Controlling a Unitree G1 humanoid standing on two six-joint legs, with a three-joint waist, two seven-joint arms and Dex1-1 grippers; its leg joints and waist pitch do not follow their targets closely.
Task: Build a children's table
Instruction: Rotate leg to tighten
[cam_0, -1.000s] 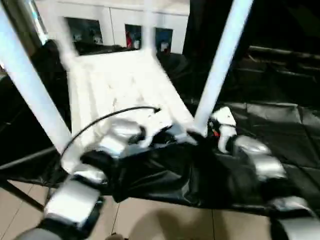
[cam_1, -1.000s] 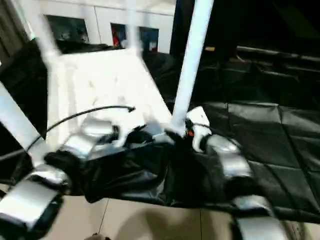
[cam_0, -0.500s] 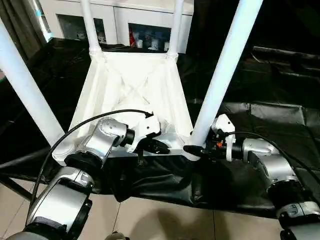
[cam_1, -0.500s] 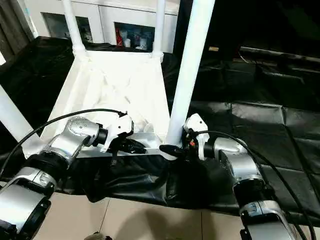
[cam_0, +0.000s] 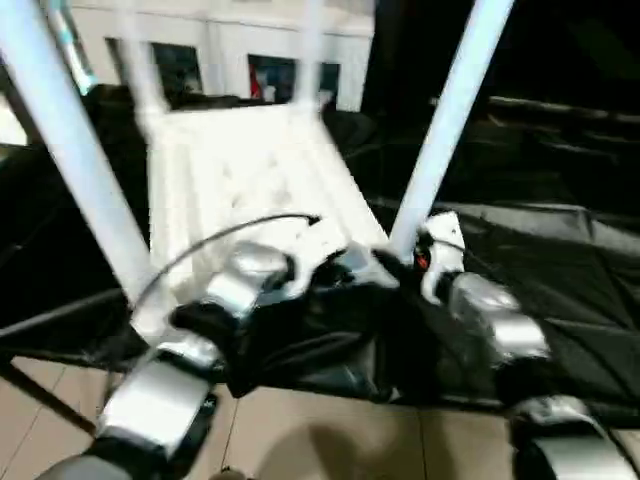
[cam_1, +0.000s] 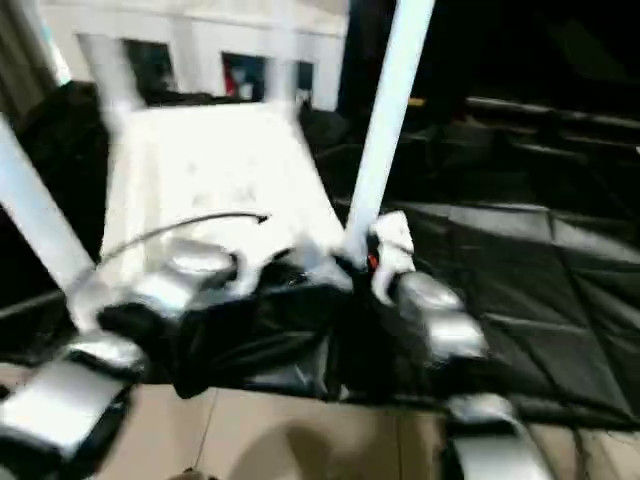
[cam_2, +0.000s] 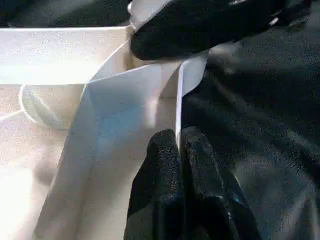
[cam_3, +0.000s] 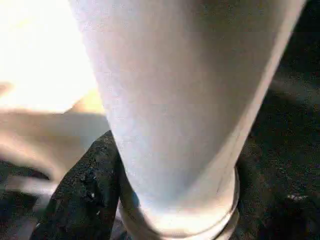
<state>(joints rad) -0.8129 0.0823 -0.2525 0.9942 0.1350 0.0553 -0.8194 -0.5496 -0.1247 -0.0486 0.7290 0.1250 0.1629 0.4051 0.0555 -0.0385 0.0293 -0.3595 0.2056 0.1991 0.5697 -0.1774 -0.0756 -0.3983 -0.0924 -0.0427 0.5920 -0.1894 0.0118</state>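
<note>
The children's table lies upside down: its white tabletop (cam_0: 240, 170) rests on black cloth with its ribbed underside up. A near right leg (cam_0: 445, 130) and a near left leg (cam_0: 75, 150) stand up from its near corners. Two far legs (cam_0: 310, 50) are blurred. My left gripper (cam_2: 179, 142) is shut on the thin near rim of the tabletop (cam_2: 150, 85). My right gripper (cam_0: 405, 262) is around the base of the near right leg (cam_3: 185, 100), which fills the space between its jaws. One black finger (cam_3: 85, 200) lies against the leg.
A white cabinet (cam_0: 230, 40) with glass doors stands behind the table. Black cloth (cam_0: 560, 260) covers the work surface and spreads to the right. Tiled floor (cam_0: 320, 430) shows below its near edge. A black cable (cam_0: 230, 235) arcs over my left forearm.
The head camera has shaken, so the whole picture has shifted and blurred. My right gripper's jaws have narrowed around the leg's base. The left gripper stays on the rim.
</note>
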